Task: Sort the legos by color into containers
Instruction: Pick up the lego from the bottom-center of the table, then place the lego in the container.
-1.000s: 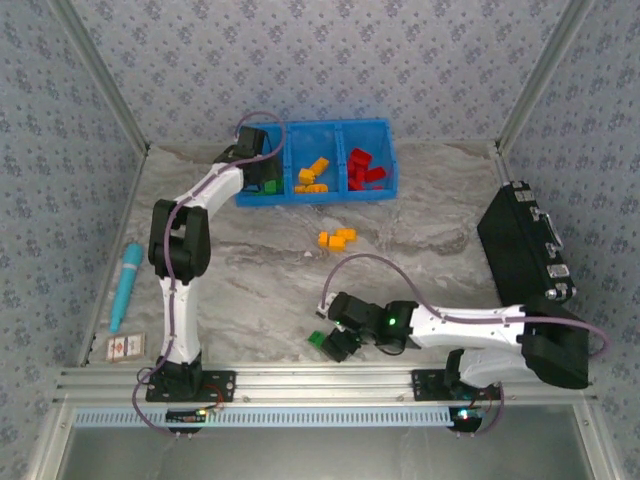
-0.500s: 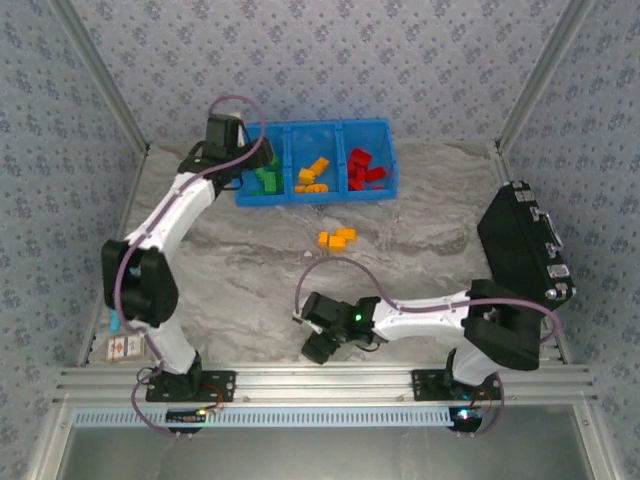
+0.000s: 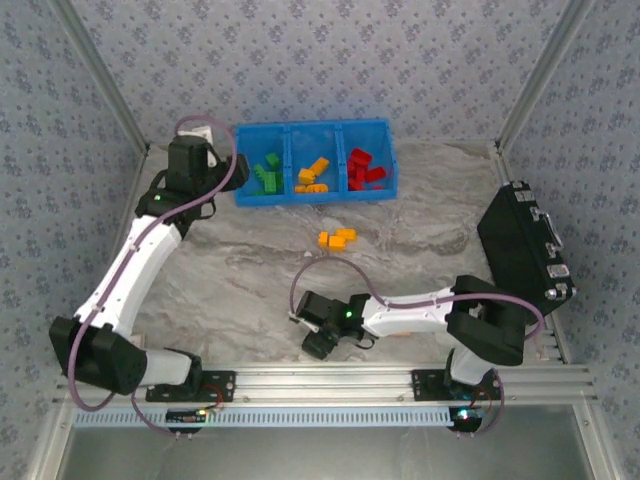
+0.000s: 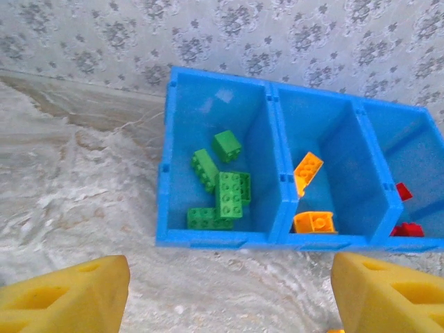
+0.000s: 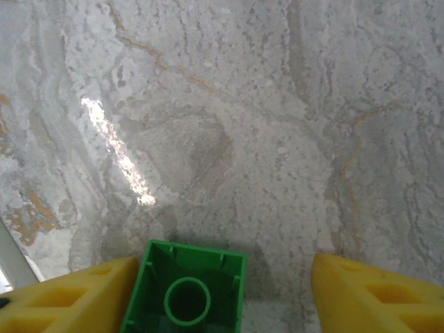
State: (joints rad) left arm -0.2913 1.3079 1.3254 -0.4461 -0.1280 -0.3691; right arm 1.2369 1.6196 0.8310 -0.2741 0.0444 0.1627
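Straddling green brick (image 5: 184,298) by table (image 5: 277,139) edge, right claw (image 5: 223,263) gapes wide; left claw (image 4: 230,262) too.

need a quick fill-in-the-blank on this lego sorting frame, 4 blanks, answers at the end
1. The blue bin has ___ compartments.
2. Its middle compartment holds ___ legos.
3. The brick between the fingers of the right gripper is ___.
4. The left gripper, holding nothing, is ___.
Answers: three; orange; green; open.
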